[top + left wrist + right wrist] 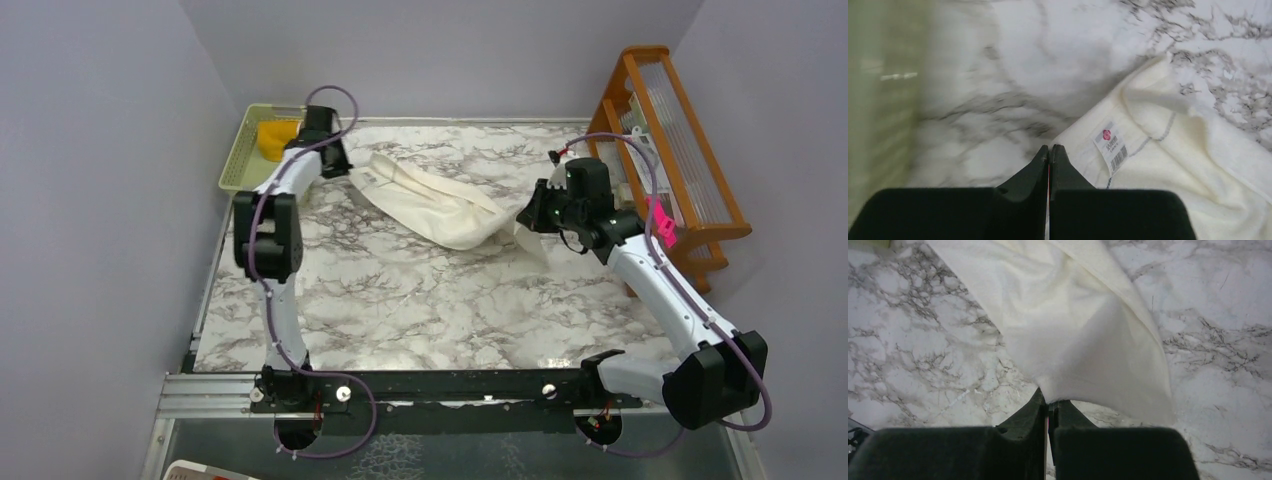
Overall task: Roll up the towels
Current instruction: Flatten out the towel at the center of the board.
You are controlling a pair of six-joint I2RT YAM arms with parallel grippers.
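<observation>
The plain cream-white cloth towel (440,205) lies slantwise across the upper middle of the white marble-patterned table (400,300), its lower right end lifted and pinched between the closed fingers of the right gripper (1049,402). The left gripper (1049,149) is closed at the towel's upper left edge, though whether it holds cloth cannot be told. A mustard-yellow cloth (275,138) sits in the light-green plastic basket (238,160) at upper left.

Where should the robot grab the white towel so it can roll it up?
By its end corners, probably. The cream-white towel lies long and crumpled, and its corners are thin. The right gripper is shut on the right end; the left gripper could pinch the corner by the label, coming in low from the green basket side.
</observation>
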